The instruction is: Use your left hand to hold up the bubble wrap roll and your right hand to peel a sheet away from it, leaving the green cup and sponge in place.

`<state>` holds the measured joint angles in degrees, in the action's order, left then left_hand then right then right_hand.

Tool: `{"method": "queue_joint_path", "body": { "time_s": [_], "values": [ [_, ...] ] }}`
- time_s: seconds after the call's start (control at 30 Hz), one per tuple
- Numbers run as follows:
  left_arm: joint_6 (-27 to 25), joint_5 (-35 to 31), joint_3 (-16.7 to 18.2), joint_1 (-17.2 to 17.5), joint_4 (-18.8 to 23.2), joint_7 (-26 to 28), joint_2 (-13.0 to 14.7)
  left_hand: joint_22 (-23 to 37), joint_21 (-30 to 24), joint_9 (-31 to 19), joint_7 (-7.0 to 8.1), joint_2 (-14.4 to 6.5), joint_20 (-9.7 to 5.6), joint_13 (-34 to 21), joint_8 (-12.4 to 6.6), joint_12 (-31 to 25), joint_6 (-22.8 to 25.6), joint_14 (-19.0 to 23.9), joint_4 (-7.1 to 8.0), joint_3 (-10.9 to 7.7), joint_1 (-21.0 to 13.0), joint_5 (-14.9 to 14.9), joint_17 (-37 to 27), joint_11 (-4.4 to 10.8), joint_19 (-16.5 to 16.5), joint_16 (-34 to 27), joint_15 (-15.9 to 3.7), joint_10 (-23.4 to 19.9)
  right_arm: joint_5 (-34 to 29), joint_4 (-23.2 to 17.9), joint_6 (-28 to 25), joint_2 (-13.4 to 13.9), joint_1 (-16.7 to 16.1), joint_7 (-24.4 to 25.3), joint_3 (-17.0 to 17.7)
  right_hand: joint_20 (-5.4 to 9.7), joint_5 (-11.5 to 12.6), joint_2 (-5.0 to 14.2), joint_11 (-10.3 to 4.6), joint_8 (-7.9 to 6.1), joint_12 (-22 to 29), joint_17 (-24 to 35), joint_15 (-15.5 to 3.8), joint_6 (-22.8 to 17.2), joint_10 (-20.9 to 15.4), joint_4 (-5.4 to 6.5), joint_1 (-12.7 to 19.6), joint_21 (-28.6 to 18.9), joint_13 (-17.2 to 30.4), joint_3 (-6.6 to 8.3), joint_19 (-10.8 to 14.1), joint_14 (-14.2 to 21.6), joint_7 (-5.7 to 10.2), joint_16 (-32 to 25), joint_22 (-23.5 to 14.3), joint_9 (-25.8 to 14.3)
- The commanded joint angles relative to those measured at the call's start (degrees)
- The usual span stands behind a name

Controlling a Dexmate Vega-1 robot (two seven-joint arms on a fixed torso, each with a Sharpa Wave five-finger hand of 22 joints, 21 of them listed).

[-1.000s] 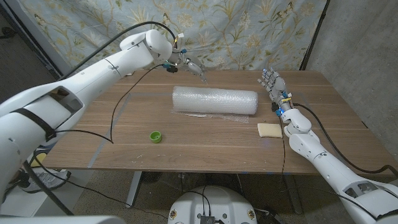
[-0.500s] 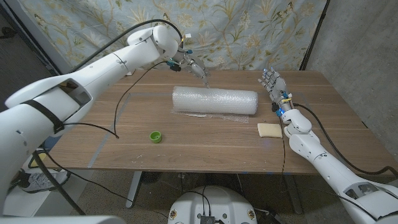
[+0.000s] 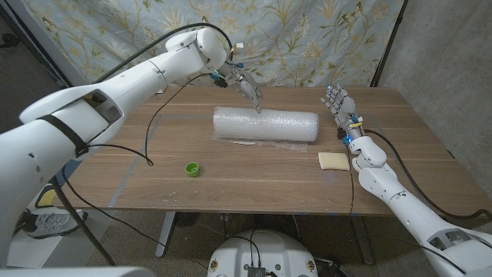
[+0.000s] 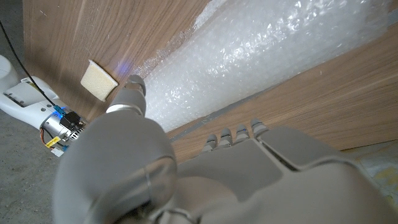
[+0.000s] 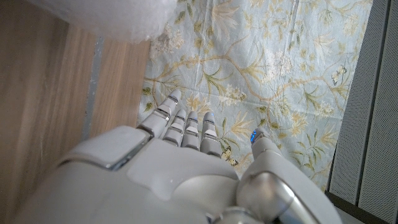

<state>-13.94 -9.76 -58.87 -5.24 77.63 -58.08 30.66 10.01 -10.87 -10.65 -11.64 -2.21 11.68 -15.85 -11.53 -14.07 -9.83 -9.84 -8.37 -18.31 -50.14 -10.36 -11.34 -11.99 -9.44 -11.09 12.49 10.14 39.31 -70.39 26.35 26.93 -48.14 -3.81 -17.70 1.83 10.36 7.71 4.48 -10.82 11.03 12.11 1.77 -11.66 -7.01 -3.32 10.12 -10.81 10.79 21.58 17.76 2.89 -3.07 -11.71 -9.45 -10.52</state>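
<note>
The bubble wrap roll lies on its side across the middle of the table, with a loose sheet edge spread along its near side. My left hand hovers over the roll just left of its middle, fingers pointing down close to its top and holding nothing. In the left wrist view that left hand is just short of the roll. My right hand stands upright to the right of the roll, fingers spread and empty. The green cup sits front left. The sponge lies by my right wrist.
A floral cloth hangs behind the table's far edge. A black cable from the left arm loops over the table's left part. The right wrist view shows my right hand facing the cloth, with a roll end beside it.
My left arm has swung to the right and the hand has come down toward the roll's top. The right hand, cup and sponge have not moved.
</note>
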Motion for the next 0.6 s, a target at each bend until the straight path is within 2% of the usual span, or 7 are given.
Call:
{"method": "queue_joint_path", "body": {
  "time_s": [0.03,0.13,0.43,0.6],
  "values": [
    [0.42,-1.68,-1.51,-0.93,-1.73,-0.78,-1.61,0.26,-0.32,-0.19,-0.25,-0.61,0.21,-0.23,0.07,-0.15,-10.37,-7.88,0.00,0.46,-0.12,0.07,-0.16,-0.47,-1.53,-0.17,0.17,10.56,0.24,-0.68,0.07,0.29,-1.24,0.79,0.51,-0.41,0.21,-0.15,0.16,-0.25,0.23,0.18,0.32,-0.27,-0.27,-0.14,0.40,-0.06,0.31,0.02,0.12,0.12,0.17,-0.40,-0.30,-0.26],
    [1.63,-1.62,-1.64,-0.96,-3.35,-0.37,-2.40,0.27,-0.35,-0.20,-0.26,-0.65,0.21,-0.23,0.07,-0.14,-10.67,-7.96,0.02,0.63,-0.11,0.09,-0.16,-0.47,-1.57,-0.19,0.17,10.67,0.35,-0.34,0.27,0.14,-1.36,0.71,0.54,-0.43,0.22,-0.13,0.18,-0.23,0.21,0.17,0.29,-0.21,-0.23,-0.16,0.41,-0.07,0.31,0.03,0.13,0.12,0.12,-0.40,-0.30,-0.26],
    [7.57,-1.59,-3.36,-3.46,-12.70,-1.32,-7.28,0.28,-0.38,-0.19,-0.23,-0.64,0.21,-0.25,-0.10,-0.26,-10.29,-8.01,0.09,1.04,0.14,0.23,-0.18,-0.47,-1.62,-0.22,0.18,10.59,0.75,-0.05,0.39,-0.37,-1.70,1.06,0.69,-0.47,0.22,-0.17,0.16,-0.24,0.23,0.18,0.21,-0.23,-0.23,-0.17,0.35,-0.06,0.31,0.00,0.07,0.04,0.14,-0.37,-0.30,-0.26],
    [9.28,-1.83,-3.75,-4.42,-15.41,-1.30,-8.64,0.28,-0.41,-0.19,-0.23,-0.75,0.20,-0.26,-0.13,-0.36,-10.03,-7.94,0.09,1.18,0.23,0.21,-0.17,-0.45,-1.54,-0.24,0.18,10.37,0.78,0.32,0.65,-0.58,-1.65,1.34,0.86,-0.53,0.22,-0.18,0.20,-0.24,0.23,0.17,0.25,-0.22,-0.23,-0.18,0.33,-0.06,0.31,0.00,0.02,0.05,0.18,-0.37,-0.30,-0.26]
  ]
}}
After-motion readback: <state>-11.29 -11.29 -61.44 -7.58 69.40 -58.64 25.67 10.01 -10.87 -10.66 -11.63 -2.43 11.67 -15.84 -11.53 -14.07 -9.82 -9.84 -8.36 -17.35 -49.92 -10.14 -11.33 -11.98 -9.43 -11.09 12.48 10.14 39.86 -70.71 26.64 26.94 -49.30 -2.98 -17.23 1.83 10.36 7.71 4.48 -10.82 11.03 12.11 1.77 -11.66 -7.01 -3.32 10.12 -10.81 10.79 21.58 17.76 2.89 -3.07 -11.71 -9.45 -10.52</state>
